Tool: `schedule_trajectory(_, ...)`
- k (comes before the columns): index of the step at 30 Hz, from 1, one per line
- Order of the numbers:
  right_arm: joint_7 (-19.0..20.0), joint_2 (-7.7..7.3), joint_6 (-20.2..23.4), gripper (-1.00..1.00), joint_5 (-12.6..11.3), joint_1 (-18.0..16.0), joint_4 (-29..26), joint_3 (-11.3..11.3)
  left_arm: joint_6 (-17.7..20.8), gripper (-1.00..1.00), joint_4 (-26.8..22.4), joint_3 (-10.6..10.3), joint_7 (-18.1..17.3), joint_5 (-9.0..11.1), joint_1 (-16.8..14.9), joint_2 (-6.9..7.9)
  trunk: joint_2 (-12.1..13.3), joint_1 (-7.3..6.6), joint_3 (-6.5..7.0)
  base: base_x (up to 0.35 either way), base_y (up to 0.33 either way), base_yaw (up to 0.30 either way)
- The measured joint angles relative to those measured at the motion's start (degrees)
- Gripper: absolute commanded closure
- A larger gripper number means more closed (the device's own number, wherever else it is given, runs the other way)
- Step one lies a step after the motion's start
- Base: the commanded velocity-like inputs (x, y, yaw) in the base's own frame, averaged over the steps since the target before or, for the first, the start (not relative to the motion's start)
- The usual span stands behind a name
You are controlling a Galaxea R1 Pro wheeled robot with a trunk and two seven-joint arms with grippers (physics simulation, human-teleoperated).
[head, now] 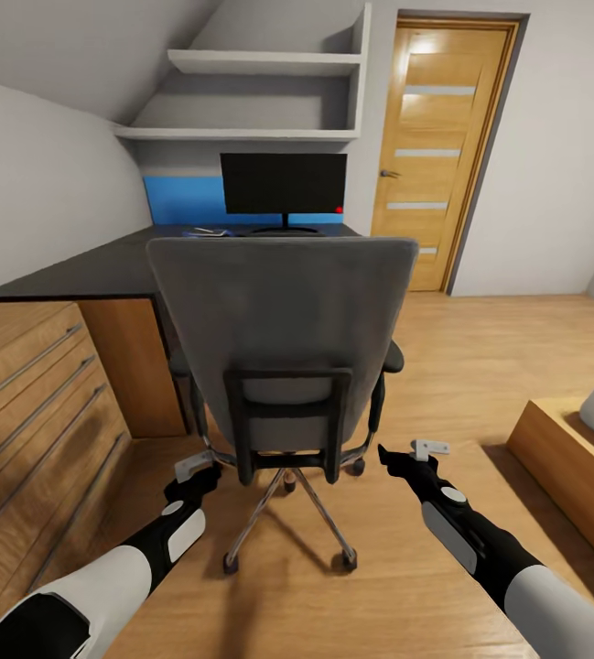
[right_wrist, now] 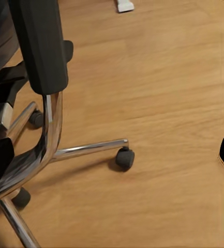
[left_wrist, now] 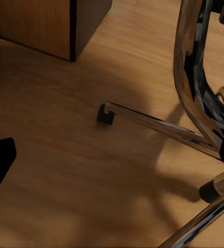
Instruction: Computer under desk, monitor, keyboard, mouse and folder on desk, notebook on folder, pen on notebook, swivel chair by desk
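Note:
The grey swivel chair [head: 283, 311] stands with its tall back toward me, in front of the black-topped desk [head: 86, 270]. Its back hides the seat, so the folder is hidden. The black monitor [head: 283, 183] stands on the desk before the blue panel. Small flat items [head: 210, 231] lie left of the monitor stand, too small to name. The computer, keyboard, mouse, notebook and pen are out of view or not recognisable. My left gripper [head: 207, 474] and right gripper [head: 390, 455] hang open and empty at either side of the chrome chair base [head: 287, 513]. One caster [right_wrist: 125, 157] shows near the right gripper.
A wooden drawer chest [head: 31, 412] fills the left side, and its corner [left_wrist: 39, 26] is close to the left arm. A wooden door [head: 438, 146] stands at the back right. A low bed frame [head: 576, 476] lies at the right. Wall shelves [head: 260, 64] hang above the desk.

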Motion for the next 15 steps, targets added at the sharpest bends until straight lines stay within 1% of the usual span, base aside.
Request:
schedule_trajectory(7,-0.06,0.07,-0.06,-1.0,0.0,0.0,-0.26,0.0,0.03,-1.0,-0.02,-0.14,-0.04,-0.06,0.0,0.0,0.0,0.0,0.0,0.133,-0.201,0.015)
schedule_trajectory(11,-0.07,0.09,-0.08,-1.0,0.0,0.0,-0.31,0.01,0.18,-1.0,-0.08,-0.83,-0.56,-0.03,0.0,0.0,0.0,0.02,0.0,0.035,-0.16,0.149)
schedule_trajectory(13,-0.06,0.12,-0.08,-1.0,0.0,-0.01,-0.32,0.03,0.21,-1.0,-0.08,-0.84,-0.66,-0.06,0.0,0.02,0.0,0.02,0.0,0.006,-0.05,0.209)
schedule_trajectory(15,-0.03,0.13,-0.08,-1.0,0.0,0.0,-0.33,0.03,0.24,-1.0,-0.07,-0.84,-0.72,-0.07,0.0,0.02,0.0,0.02,0.0,0.0,-0.018,0.112)
